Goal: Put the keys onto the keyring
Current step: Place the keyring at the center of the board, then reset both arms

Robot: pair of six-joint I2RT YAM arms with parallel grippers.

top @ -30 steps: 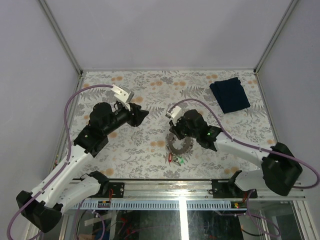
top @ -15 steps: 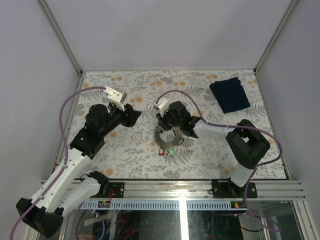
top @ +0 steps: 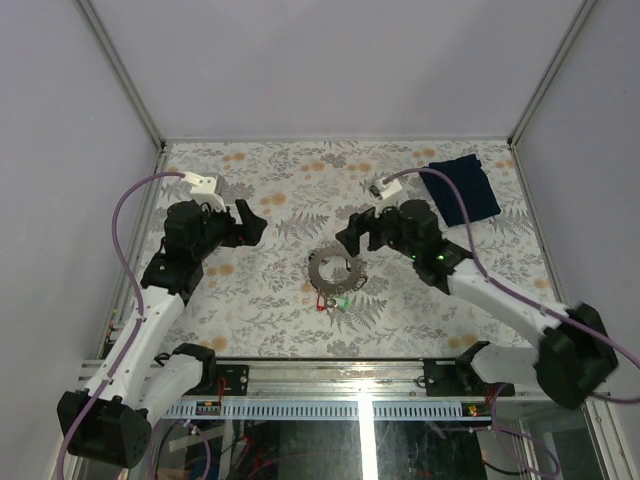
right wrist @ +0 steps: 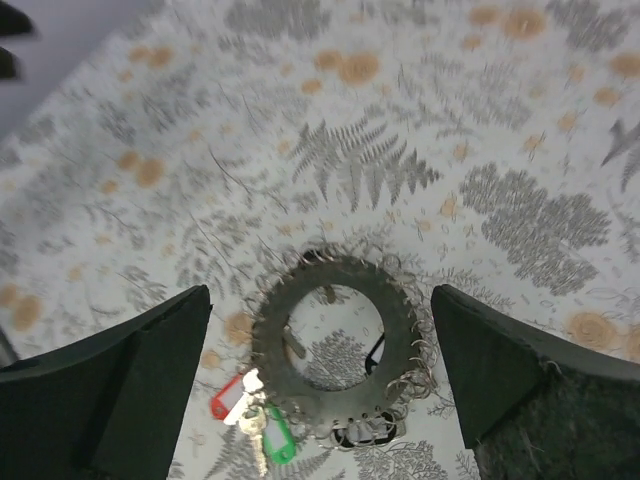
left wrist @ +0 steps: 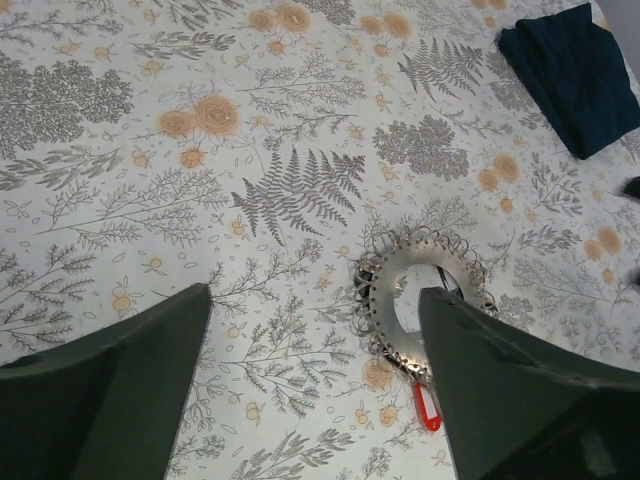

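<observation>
- Keyring [top: 334,270] lies coiled on bench [top: 260,310], tags [top: 333,303] at its 6 o'clock.
- Left end effector [top: 248,220] and right end effector [top: 357,232] gape apart, empty.
- Keys threaded or not: cannot tell.

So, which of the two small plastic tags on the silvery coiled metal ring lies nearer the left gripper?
The red tag; the green tag lies beside it, on the side away from the left gripper.
</observation>
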